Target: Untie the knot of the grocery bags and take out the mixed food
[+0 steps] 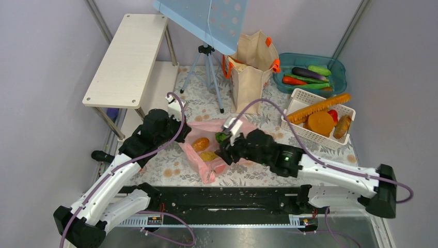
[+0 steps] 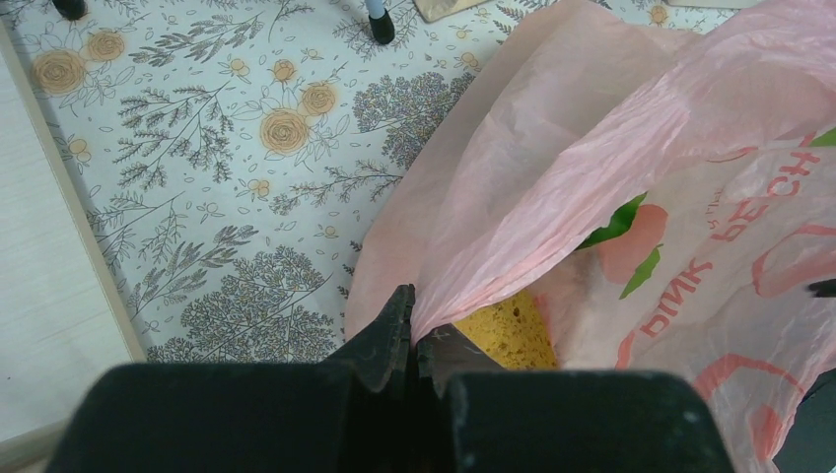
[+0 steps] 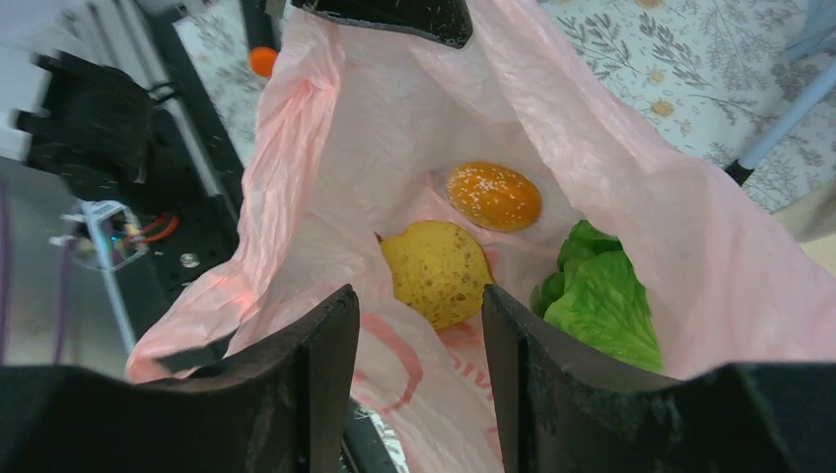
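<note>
The pink grocery bag (image 1: 206, 155) lies in the middle of the flower-patterned tablecloth (image 1: 165, 170), between the two arms, near the table's front edge. It is thin, crinkly and translucent, with red printed lettering and a peach-and-leaf motif on its side, seen clearly from the left wrist (image 2: 710, 256). Its mouth stands open, so the knot is no longer tied.

The left gripper (image 2: 414, 340) has its jaws closed tight on a pinch of the bag's rim, the plastic fanning upward from the fingertips in creased folds. The right gripper (image 3: 414, 325) hangs over the bag's opening with its fingers (image 3: 320, 355) partly spread; nothing is seen between them, and the near edge of the bag lies just below.

Inside the bag (image 3: 375, 138) three toy foods rest together at the bottom: a yellow spongy round piece (image 3: 436, 271), an orange-brown bun speckled with seeds (image 3: 493, 195) just behind it, and a leafy green lettuce (image 3: 596, 301) to the right, touching the bag's wall. From above, the bun (image 1: 201, 143) and the yellow piece (image 1: 208, 155) show through the opening.
</note>
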### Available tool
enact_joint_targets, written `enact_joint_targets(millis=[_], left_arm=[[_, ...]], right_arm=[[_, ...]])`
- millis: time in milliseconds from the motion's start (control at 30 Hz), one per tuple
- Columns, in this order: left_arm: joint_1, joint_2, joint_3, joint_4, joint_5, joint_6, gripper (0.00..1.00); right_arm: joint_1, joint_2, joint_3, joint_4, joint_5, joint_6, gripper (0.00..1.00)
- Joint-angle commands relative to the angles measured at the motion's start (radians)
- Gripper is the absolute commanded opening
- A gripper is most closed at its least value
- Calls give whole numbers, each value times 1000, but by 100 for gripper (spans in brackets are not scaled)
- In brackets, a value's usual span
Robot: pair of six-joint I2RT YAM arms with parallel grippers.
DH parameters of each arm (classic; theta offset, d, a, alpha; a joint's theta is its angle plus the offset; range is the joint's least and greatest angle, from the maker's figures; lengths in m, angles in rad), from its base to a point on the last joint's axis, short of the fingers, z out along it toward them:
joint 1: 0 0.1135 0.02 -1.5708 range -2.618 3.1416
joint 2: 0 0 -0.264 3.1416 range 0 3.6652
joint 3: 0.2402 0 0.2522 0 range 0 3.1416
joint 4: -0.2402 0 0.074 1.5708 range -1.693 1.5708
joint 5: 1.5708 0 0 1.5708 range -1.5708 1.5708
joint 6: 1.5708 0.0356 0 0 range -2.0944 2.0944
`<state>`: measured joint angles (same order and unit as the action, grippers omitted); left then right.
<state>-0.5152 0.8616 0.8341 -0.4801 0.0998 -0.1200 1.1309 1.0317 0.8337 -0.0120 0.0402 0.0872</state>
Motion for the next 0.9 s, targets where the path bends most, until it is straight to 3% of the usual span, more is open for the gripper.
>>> enact_joint_targets(millis=[0,267,367,600,867], left_arm=[[-3,4,25,14,-12,15,0],[-3,-10,24,14,-11,15,0],[-3,-12,25,14,-3,13,0],[-3,-13,24,15,20,13,0],[-3,5,27,15,72,14,0]], right_arm=[[69,168,149,-107,284,-96,55],[64,440,258,-189,579,-51,52],[36,509,262,-172,634,-43,61],[-77,579,235,-100,616,-65,99],[-186,692,183,106,487,-82,99]])
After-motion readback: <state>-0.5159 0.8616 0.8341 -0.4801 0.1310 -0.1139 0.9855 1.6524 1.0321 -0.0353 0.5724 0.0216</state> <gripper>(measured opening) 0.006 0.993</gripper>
